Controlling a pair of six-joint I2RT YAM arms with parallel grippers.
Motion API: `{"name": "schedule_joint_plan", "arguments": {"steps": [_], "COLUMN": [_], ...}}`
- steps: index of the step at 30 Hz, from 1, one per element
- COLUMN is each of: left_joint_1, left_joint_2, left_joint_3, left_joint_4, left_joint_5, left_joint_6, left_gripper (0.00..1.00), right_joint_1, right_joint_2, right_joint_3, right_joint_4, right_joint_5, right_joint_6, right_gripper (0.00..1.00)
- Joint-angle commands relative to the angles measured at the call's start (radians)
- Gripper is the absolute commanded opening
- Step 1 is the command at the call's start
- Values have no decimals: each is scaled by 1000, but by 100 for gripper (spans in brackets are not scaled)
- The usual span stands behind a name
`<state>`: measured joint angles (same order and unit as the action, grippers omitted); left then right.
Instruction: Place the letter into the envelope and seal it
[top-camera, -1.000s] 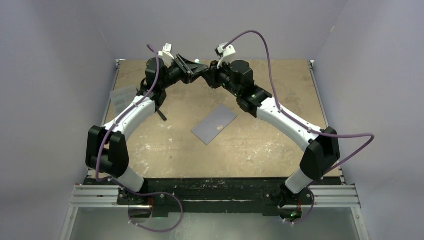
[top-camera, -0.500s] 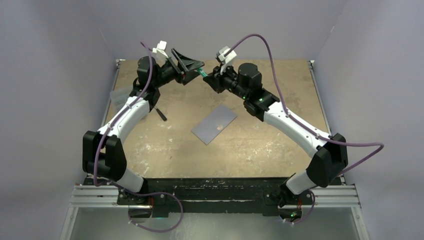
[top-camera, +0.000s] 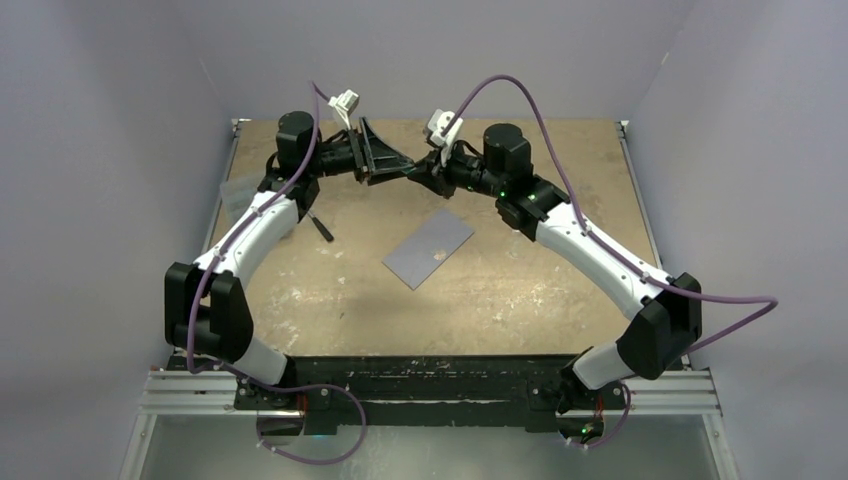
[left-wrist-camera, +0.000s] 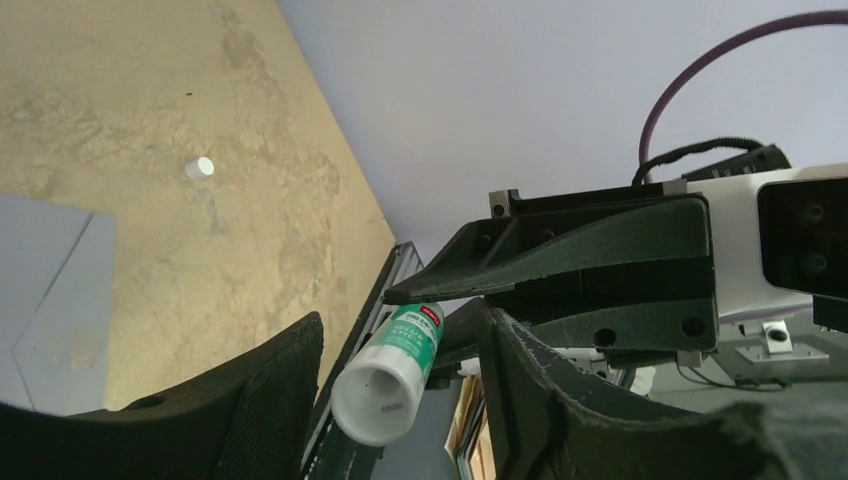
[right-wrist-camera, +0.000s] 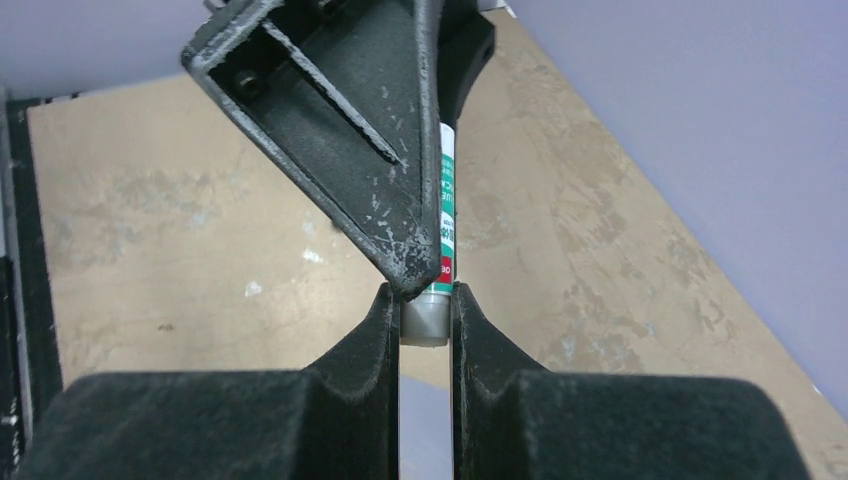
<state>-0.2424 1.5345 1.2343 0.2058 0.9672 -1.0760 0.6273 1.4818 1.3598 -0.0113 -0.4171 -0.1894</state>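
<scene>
Envelope lying flat in the middle of the table, well apart from both grippers; letter not visible, probably inside already. Looks like the sealing step. Right gripper pinching a glue stick by one end, left gripper spread loosely around the other. Next move calls for baring the glue, then lowering it to the envelope's sealing edge.
</scene>
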Motion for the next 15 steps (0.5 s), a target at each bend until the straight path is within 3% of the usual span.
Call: {"name": "schedule_joint_plan", "arguments": {"steps": [1,4,15], "left_joint_1": [10,16,52], "left_joint_2": [-48,-39,-51], "left_joint_3": [32,30,30], "left_joint_4": [-14,-15,-17], "left_joint_5": [84,101,189], "left_joint_6": [59,56,74], "left_gripper": [53,45,33], "right_joint_1": [-5,-6,-10], "right_joint_2": [-18,-20,-20], "right_joint_3": [65,59,48], "right_joint_4": [-66,-85,-105], "right_joint_5": [-83,-76,-56], "right_joint_6": [-95,-109,-137], "right_gripper": [0,0,0]}}
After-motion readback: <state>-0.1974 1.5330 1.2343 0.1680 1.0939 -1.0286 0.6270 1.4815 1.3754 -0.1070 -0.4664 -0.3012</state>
